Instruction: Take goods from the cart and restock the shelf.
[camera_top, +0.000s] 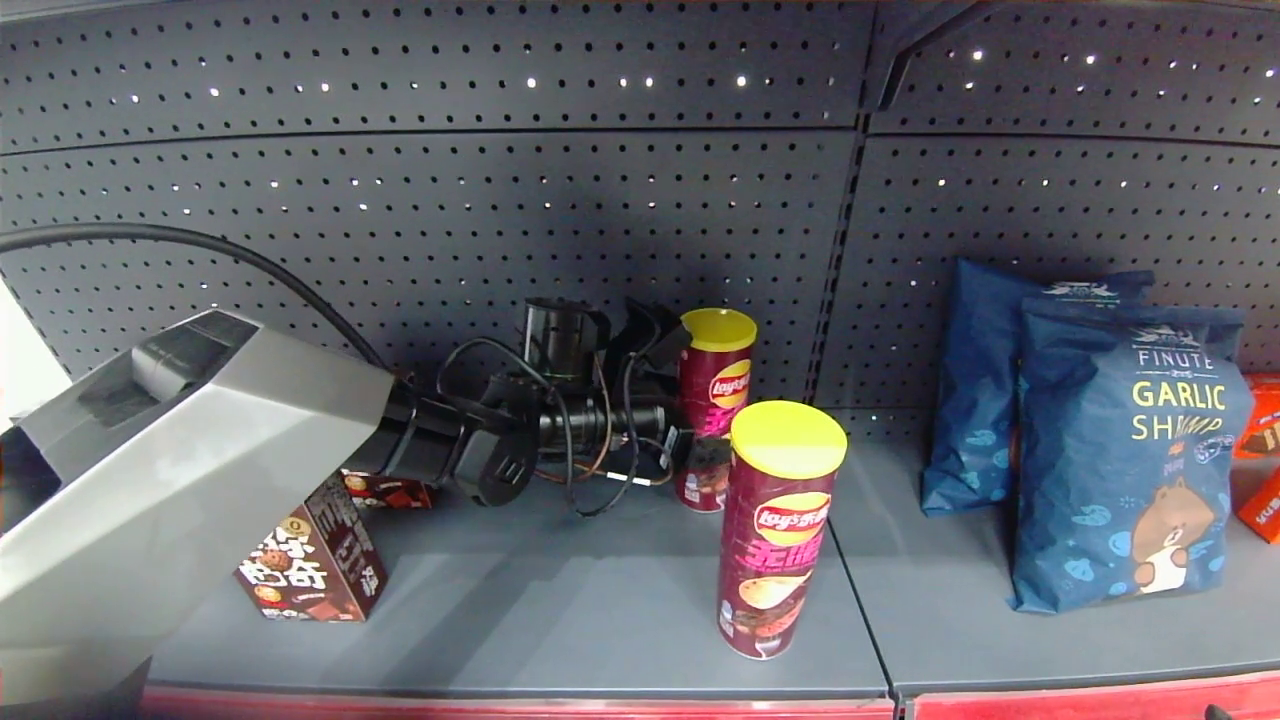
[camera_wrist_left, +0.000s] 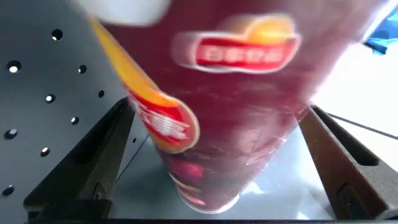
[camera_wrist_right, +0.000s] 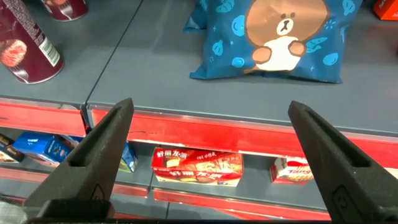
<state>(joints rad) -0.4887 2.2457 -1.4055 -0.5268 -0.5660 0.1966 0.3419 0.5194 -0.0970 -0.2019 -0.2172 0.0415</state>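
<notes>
Reaching deep over the shelf (camera_top: 560, 610), the left end effector (camera_wrist_left: 221, 111) holds its open fingers around the rear chip can (camera_top: 716, 385), one finger on each side of it. This can stands upright close to the pegboard back wall (camera_top: 500, 200). A second chip can (camera_top: 780, 530) stands upright nearer the front edge, apart from the first. Low before the shelf's red front lip (camera_wrist_right: 205, 134), the right end effector (camera_wrist_right: 209, 107) hangs with its fingers spread wide, gripping nothing. A brown biscuit box (camera_top: 315, 565) sits to the left, and two blue snack bags (camera_top: 1120, 460) lean to the right.

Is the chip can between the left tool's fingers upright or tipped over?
Upright: rear chip can stands on the shelf, yellow lid up, left tool around it.
</notes>
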